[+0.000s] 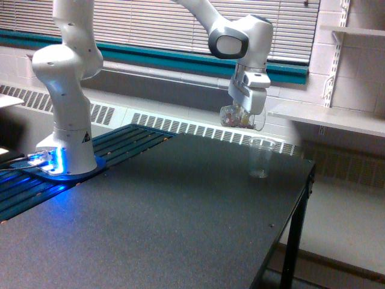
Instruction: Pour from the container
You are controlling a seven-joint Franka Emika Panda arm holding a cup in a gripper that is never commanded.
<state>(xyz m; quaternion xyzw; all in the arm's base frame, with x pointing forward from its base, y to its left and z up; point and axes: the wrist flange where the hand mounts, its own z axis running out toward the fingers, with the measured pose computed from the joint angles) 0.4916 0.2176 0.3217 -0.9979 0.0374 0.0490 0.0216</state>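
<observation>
White hand (pixel 243 117) pinching clear wide-mouthed container (pixel 242 118), tilted, reddish granules inside

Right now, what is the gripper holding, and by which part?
The gripper holds the small clear container by its sides, in the air above the table; the exact finger contact is too blurred to tell.

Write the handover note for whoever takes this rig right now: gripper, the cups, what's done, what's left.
Gripper: shut on the container, held in the air above the table.
Container: brownish bits show inside; it hangs above and a little toward the exterior view's left of the taller clear cup.
Taller clear cup: upright on the table near its far edge, apart from the container.
Done: container is lifted and brought near the cup.
Left: line it up over the cup's mouth, tip it and pour. No pouring visible yet.
</observation>
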